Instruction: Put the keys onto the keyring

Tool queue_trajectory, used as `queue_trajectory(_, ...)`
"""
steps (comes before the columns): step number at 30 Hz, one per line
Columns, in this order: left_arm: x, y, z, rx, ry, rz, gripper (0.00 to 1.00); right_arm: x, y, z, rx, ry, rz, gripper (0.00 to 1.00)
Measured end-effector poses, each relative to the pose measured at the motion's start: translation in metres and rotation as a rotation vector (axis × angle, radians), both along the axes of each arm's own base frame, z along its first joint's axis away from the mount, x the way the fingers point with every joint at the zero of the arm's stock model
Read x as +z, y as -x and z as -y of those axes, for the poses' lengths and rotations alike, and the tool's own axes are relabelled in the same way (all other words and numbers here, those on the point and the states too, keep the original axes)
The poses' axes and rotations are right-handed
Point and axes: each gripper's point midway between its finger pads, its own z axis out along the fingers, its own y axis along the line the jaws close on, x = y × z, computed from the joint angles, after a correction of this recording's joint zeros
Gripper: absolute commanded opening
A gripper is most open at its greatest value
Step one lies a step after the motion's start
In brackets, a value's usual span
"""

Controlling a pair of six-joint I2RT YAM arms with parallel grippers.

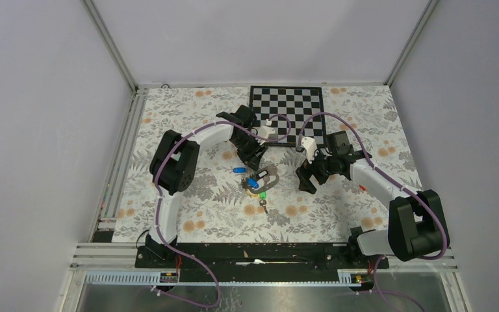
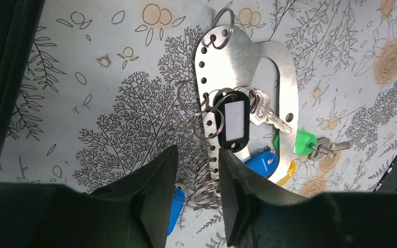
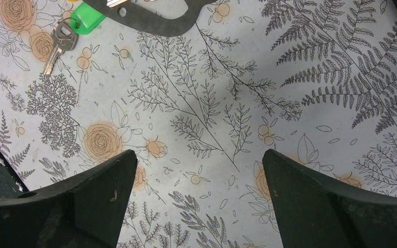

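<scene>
Our left pincer (image 2: pixel 198 155) has its jaws narrowly apart, the thin wire keyring (image 2: pixel 207 187) between them; we cannot tell whether it grips. Just past its right finger lie the keys (image 2: pixel 262 163). We judge them light, stiff and slippery, best pinched by their plastic heads. Our right pincer (image 3: pixel 199 154) gapes empty, the green key (image 3: pixel 85 18) well beyond its left finger.

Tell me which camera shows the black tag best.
Left wrist: the black tag lies whole and sharp on the metal plate, white label up, just beyond the left gripper. Top external shows at best a dark speck among the keys; right wrist misses it.
</scene>
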Motion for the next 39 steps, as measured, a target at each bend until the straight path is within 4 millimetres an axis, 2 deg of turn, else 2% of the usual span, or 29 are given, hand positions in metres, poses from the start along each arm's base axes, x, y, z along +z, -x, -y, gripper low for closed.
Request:
queue_trajectory(17,-0.0091,0.0004,-0.0003,-0.013,-0.011,-0.018,0.25,0.0001,0.0001,-0.0002,0.001,-0.001,0.000,0.99)
queue_trajectory(32,-0.0045,0.0047,-0.0006,-0.024,-0.012,-0.043,0.01,0.0010,-0.0010,-0.0006,0.002,0.000,-0.005,0.99)
queue_trajectory(39,-0.0020,0.0046,0.0000,-0.030,-0.009,-0.042,0.00,0.0015,-0.0004,-0.0017,0.005,-0.007,-0.007,0.99)
